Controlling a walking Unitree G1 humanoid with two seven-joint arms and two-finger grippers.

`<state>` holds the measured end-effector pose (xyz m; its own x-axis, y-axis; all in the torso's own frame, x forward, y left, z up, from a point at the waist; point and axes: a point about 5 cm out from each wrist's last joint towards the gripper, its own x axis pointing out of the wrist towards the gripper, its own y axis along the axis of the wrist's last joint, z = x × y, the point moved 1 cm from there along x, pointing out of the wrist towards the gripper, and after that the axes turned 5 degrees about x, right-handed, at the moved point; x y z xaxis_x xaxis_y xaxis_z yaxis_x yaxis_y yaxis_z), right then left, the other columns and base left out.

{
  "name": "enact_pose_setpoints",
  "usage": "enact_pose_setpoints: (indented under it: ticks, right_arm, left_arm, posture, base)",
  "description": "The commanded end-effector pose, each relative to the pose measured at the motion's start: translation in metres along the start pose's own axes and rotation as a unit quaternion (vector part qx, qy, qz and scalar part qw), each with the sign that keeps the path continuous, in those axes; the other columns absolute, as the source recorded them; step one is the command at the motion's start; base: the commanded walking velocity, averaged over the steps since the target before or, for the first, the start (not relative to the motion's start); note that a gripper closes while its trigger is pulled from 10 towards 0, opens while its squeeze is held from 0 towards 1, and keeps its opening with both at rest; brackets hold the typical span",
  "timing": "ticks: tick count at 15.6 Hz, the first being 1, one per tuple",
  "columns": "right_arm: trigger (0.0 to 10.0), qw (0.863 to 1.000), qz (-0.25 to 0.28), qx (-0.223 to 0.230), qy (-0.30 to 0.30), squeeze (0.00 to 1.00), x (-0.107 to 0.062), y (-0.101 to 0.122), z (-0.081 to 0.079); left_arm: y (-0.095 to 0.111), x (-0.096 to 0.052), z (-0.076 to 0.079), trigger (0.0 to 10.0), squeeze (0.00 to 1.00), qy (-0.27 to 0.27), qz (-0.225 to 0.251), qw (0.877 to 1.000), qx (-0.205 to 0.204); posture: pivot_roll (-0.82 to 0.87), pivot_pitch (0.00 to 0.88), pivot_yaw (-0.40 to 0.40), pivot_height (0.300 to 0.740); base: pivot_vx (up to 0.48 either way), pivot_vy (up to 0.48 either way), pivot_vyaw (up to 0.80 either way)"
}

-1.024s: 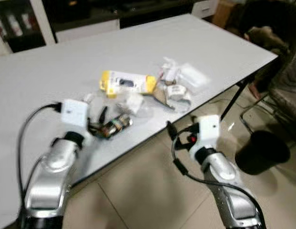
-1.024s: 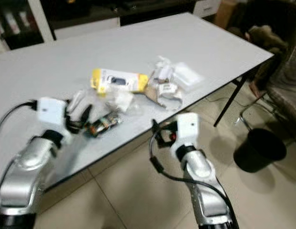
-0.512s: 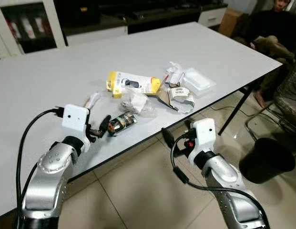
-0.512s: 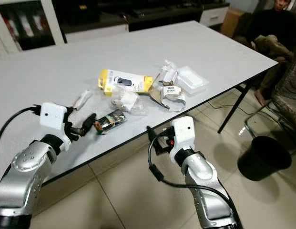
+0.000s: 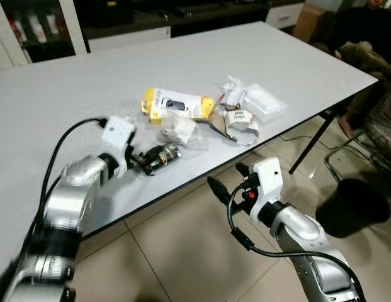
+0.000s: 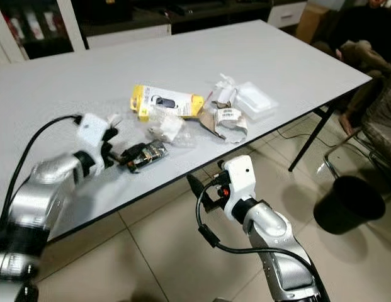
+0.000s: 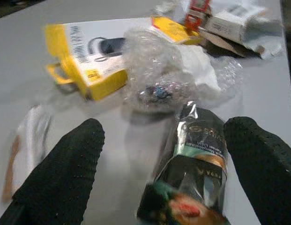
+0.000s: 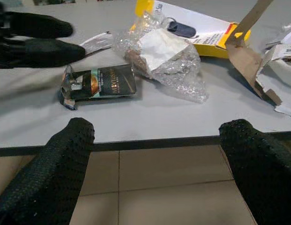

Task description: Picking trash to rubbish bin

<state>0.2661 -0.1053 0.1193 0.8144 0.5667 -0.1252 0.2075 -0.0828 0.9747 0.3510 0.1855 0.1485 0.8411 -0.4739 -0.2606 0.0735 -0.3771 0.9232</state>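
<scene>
Counts: one yellow box, one dark foil packet, one bubble-wrap wad, one black bin.

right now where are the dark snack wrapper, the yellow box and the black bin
dark snack wrapper (image 8: 99,82), right wrist view, on its printed front.
yellow box (image 5: 177,105), left eye view, on its white top face.
black bin (image 6: 347,202), right eye view, on its outer wall.
</scene>
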Motion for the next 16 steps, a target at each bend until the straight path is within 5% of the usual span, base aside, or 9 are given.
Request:
enact_pose_setpoints:
  ticks: [1, 4, 11, 12, 13, 16]
  right_arm:
    - [10.0, 1.000, -0.003, 0.003, 0.015, 0.00, -0.003, 0.002, -0.003]
    - [10.0, 1.000, -0.018, 0.009, 0.021, 0.00, -0.010, -0.002, -0.004]
    - [10.0, 0.999, -0.031, 0.019, 0.012, 0.00, -0.021, -0.007, -0.007]
    - [10.0, 0.999, -0.031, 0.019, 0.012, 0.00, -0.022, -0.007, -0.008]
    - [10.0, 0.999, -0.031, 0.019, 0.011, 0.00, -0.023, -0.007, -0.009]
    - [10.0, 0.999, -0.031, 0.018, 0.012, 0.00, -0.024, -0.006, -0.010]
  left_arm:
    - [0.001, 0.005, 0.001, 10.0, 1.00, -0.031, -0.004, 0.999, 0.026]
    - [0.002, 0.017, -0.007, 10.0, 1.00, -0.072, -0.019, 0.996, 0.057]
    - [-0.009, 0.027, -0.001, 10.0, 1.00, -0.146, -0.030, 0.989, -0.006]
    - [-0.014, 0.027, 0.001, 10.0, 0.75, -0.149, -0.043, 0.988, 0.007]
    - [-0.022, 0.028, 0.001, 10.0, 0.00, -0.124, -0.066, 0.989, 0.042]
    - [-0.033, 0.028, -0.003, 10.0, 0.00, -0.087, -0.095, 0.989, 0.077]
  posture:
    - [-0.01, 0.079, -0.083, 0.740]
    - [-0.02, 0.089, -0.070, 0.740]
    - [-0.05, 0.117, -0.040, 0.740]
    - [-0.05, 0.119, -0.036, 0.740]
    - [-0.06, 0.121, -0.033, 0.740]
    - [-0.06, 0.122, -0.028, 0.740]
  base:
    - [0.000, 0.000, 0.00]
    - [0.000, 0.000, 0.00]
    - [0.000, 0.000, 0.00]
    - [0.000, 0.000, 0.00]
    - [0.000, 0.000, 0.00]
    - [0.000, 0.000, 0.00]
